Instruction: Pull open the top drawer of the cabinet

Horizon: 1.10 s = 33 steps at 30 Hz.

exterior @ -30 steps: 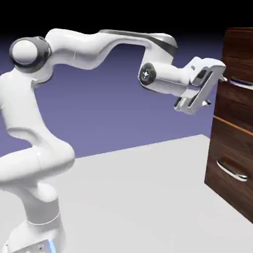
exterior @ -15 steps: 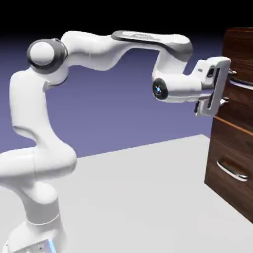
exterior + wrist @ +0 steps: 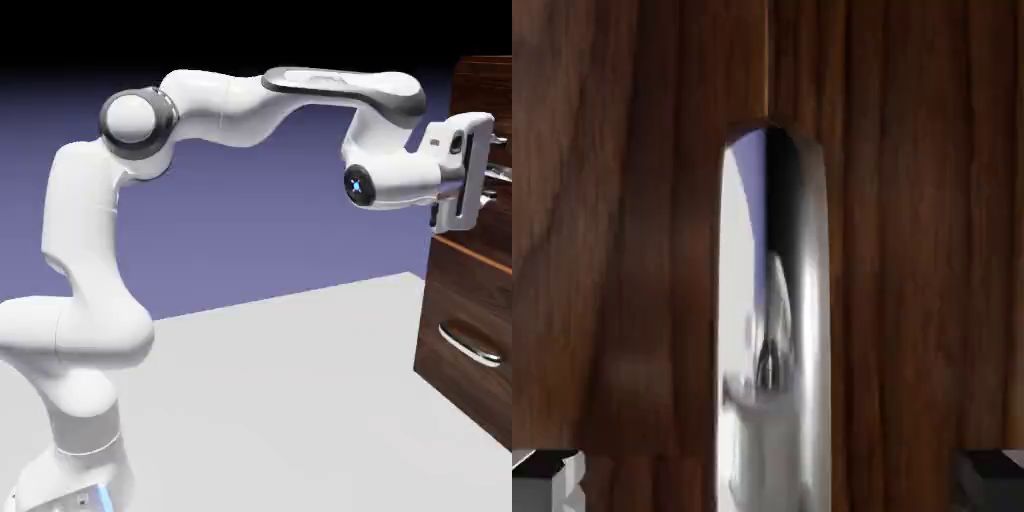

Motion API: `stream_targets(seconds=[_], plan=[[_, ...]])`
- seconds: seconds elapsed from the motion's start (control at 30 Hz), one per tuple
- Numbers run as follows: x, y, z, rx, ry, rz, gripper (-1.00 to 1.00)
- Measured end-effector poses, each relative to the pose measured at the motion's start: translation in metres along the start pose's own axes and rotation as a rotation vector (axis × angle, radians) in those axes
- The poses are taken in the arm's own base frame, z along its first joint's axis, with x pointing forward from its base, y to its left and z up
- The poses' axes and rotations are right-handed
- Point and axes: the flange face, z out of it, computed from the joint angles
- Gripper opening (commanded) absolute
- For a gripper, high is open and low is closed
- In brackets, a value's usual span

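Cabinet (image 3: pixel 460 300): standing at the exterior view's right
Top drawer (image 3: pixel 912 250): sitting above the orange seam, looking shut; pull apparently remaining
Gripper (image 3: pixel 495 169): reaching the drawer, jaws standing wide apart, grasping nothing
Handle (image 3: pixel 774 400): lying between the fingertips, awaiting grip

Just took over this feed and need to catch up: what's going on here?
The Franka arm's gripper is at the top drawer of the cabinet, its fingers apart on either side of the curved silver handle, with wood visible between. It hasn't gripped the handle, and the drawer looks closed.
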Motion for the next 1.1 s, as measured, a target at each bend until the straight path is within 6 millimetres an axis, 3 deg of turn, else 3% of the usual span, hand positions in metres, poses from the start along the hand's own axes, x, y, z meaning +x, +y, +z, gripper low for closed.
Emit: stream_targets(seconds=[0.57, 0.93, 1.03, 1.1], plan=[[0.001, 0.000, -0.102, -0.001, 0.000, 0.001, -1.00], [0.000, 0.000, -0.183, -0.001, 0.000, 0.001, -1.00], [0.000, 0.000, -0.219, 0.000, 0.001, 0.001, -1.00], [0.000, 0.000, -0.223, -0.001, 0.001, 0.002, -1.00]])
